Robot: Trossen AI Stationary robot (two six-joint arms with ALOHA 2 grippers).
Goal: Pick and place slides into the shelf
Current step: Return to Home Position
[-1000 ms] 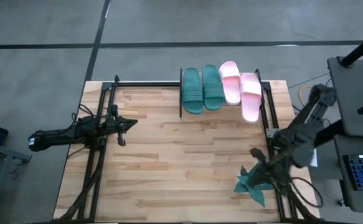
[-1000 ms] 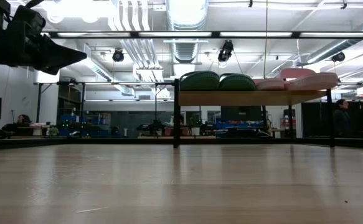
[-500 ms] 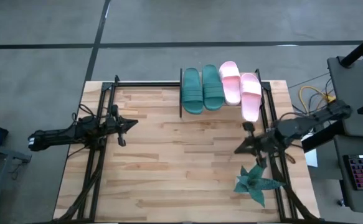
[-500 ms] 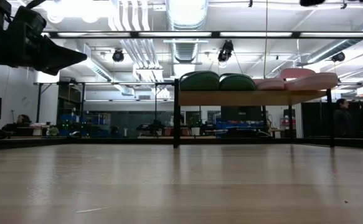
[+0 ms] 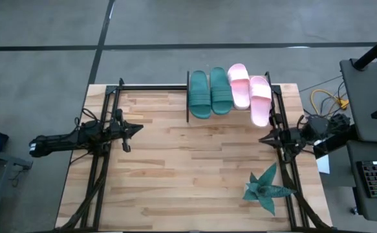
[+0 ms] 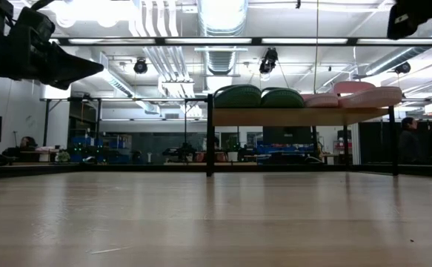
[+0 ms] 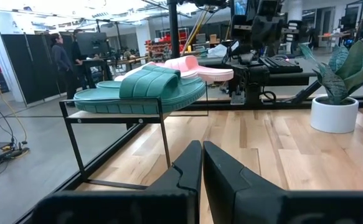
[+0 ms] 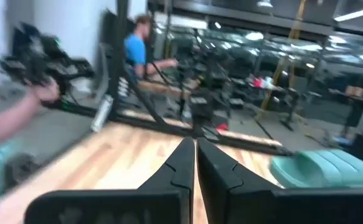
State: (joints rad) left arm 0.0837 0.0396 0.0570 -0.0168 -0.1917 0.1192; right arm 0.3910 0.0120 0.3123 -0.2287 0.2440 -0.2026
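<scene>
A wooden table (image 5: 175,181) is seen from overhead, with a small shelf (image 6: 297,116) at its far edge, right of centre. All four slides are set on the shelf side by side. The two green slides (image 5: 209,92) are on the left and the two pink slides (image 5: 249,94) on the right, the rightmost pink one lying a little nearer than its partner.

The left gripper (image 5: 138,127) is held above the table's left side, well apart from the shelf, with its jaws closed on nothing. The right gripper (image 5: 264,138) is by the right edge, just on the near side of the shelf, with its jaws likewise closed and empty. A teal plant (image 5: 266,188) stands towards the near right corner.

The placing is judged done, and only the retreat to rest is left. For that to be done well, the right arm should be eased down to its rest pose. It should be kept away from the nearer pink slide, the shelf's upright and the plant, so that nothing is nudged.
</scene>
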